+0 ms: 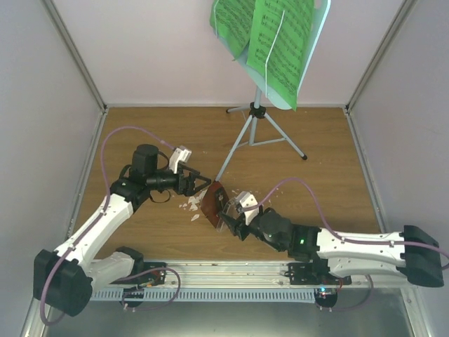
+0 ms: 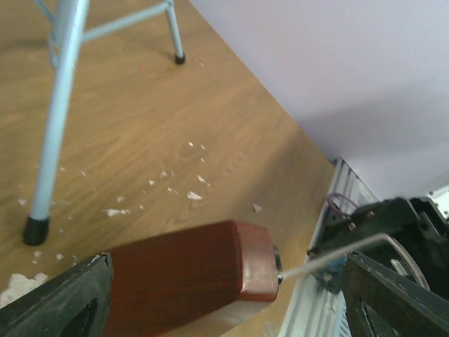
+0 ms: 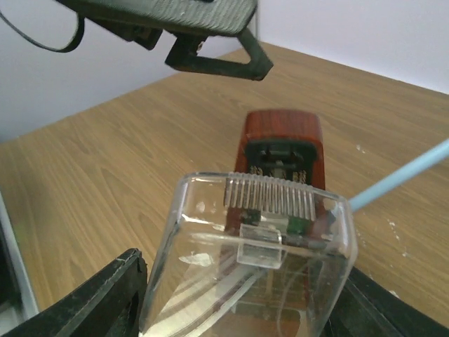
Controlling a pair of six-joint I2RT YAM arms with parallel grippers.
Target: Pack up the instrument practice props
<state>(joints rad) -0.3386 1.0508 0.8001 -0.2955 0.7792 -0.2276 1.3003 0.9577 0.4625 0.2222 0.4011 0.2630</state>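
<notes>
Metronome [image 1: 212,201] is held over the wooden table [image 1: 140,133], near its front middle, between the two arms. The right gripper [image 1: 227,215] is clamped on its clear cover end, with a finger [image 3: 91,302] against each side, so the jaws stand only as far apart as the cover is wide. The reddish-brown end points toward the left gripper [image 1: 199,185], which grips nothing. Its jaws are spread wide with the brown body just beyond their tips. One finger [image 2: 56,302] sits nearer the casing, contact unclear, and the other [image 2: 400,295] stands apart across a plain gap.

Whether the metronome touches the table cannot be told. White crumbs [image 1: 189,206] lie on the table near it. The music stand [image 1: 243,137] stands farther back, one tripod foot near the left gripper, and carries the green sheet-music pages [image 1: 280,42].
</notes>
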